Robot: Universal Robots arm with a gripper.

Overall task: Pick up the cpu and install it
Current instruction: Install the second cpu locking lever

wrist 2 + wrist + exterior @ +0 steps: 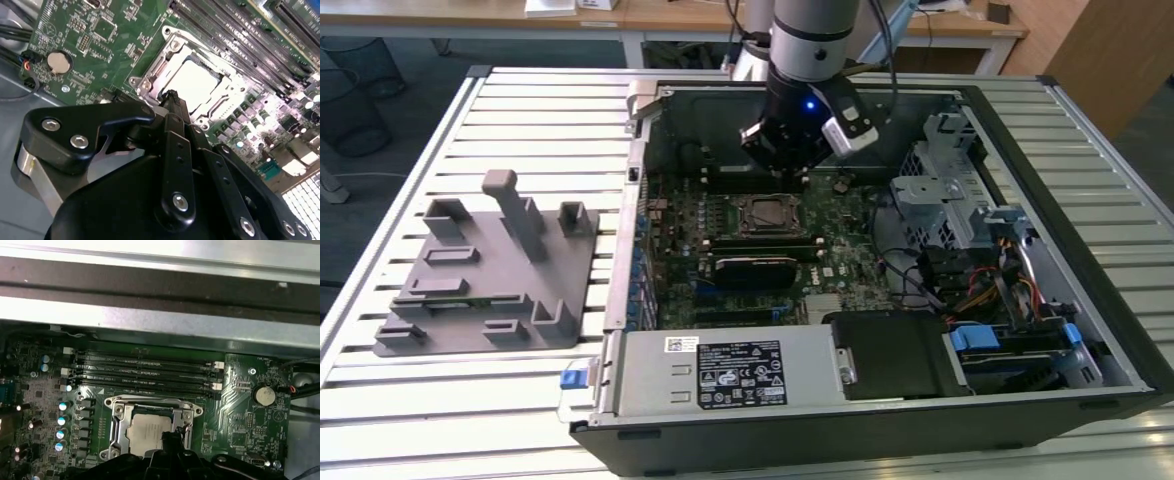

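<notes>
The cpu (192, 82) is a pale silver square lying flat inside the metal-framed socket (150, 75) on the green motherboard (841, 225). It shows again in the first wrist view, where the cpu (145, 432) sits under the black fingertips. In the exterior view the socket (767, 215) is in the middle of the open computer case. My gripper (783, 170) hangs just above the board, slightly beyond the socket. Its black fingers (175, 107) meet at the tip over the socket's edge, shut with nothing between them.
A grey plastic tray (494, 270) with upright posts lies on the slatted table at the exterior view's left. Memory slots (145, 372) run beside the socket. Case walls (640, 200), a drive cage (947, 190), cables (974, 290) and the power supply (720, 370) surround the board.
</notes>
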